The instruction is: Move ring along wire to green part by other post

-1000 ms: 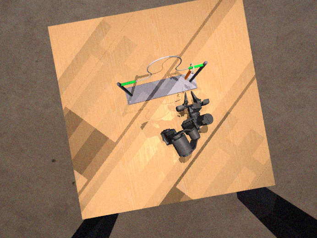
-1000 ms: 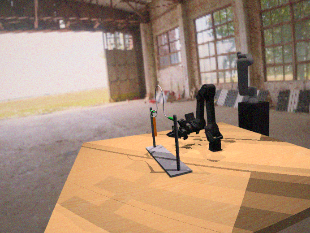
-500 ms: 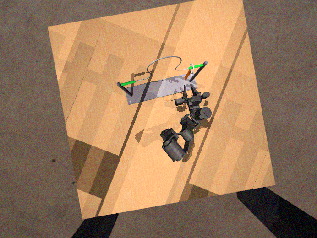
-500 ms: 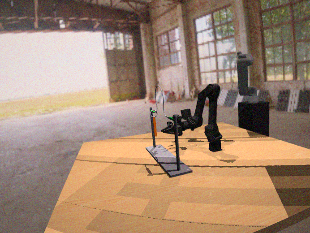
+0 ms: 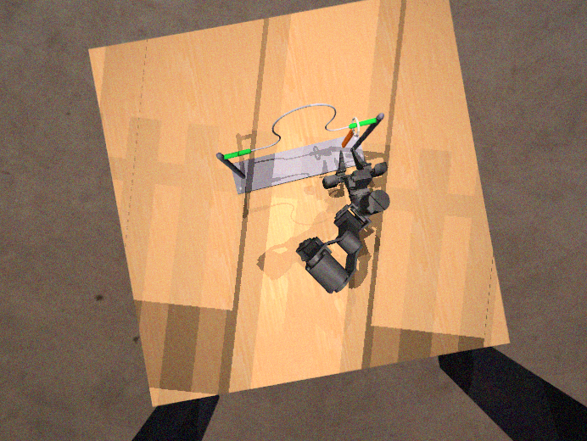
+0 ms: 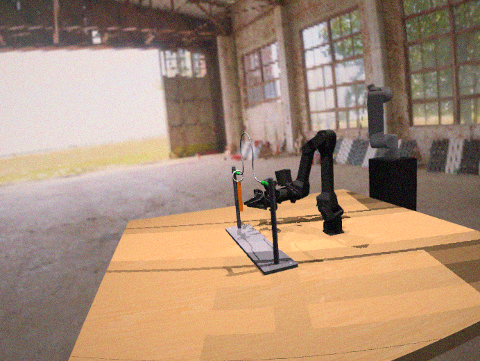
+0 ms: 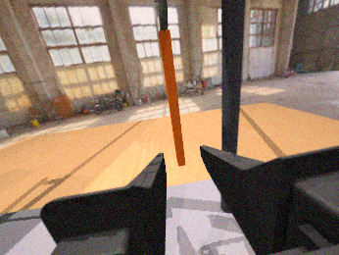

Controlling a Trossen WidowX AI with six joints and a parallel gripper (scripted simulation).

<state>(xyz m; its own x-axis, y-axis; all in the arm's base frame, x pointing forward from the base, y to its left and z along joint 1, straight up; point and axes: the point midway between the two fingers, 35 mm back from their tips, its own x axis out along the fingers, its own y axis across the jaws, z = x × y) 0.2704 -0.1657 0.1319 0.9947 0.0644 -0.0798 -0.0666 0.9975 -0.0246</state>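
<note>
The white ring (image 5: pixel 358 127) (image 6: pixel 237 181) hangs around the right-hand green part (image 5: pixel 369 122) beside the right post (image 5: pixel 366 134) (image 6: pixel 236 205) in the top view. Its orange handle (image 5: pixel 348 137) (image 6: pixel 239 196) (image 7: pixel 172 98) hangs down, slightly slanted in the wrist view. My gripper (image 5: pixel 346 151) (image 6: pixel 245 204) (image 7: pixel 181 153) is partly open and empty. Its fingertips are a little short of the handle, on the robot's side. In the wrist view the handle's lower end shows at the gap between the fingertips. The other green part (image 5: pixel 237 154) (image 6: pixel 264 182) is beside the left post (image 5: pixel 232 166) (image 6: pixel 274 228).
The thin grey wire (image 5: pixel 310 104) (image 6: pixel 252 155) arches between the green parts, above the base plate (image 5: pixel 284 165) (image 6: pixel 286 265). In the wrist view the near post (image 7: pixel 231 74) stands just right of the handle, partly behind my right finger. The left post is well away from the gripper.
</note>
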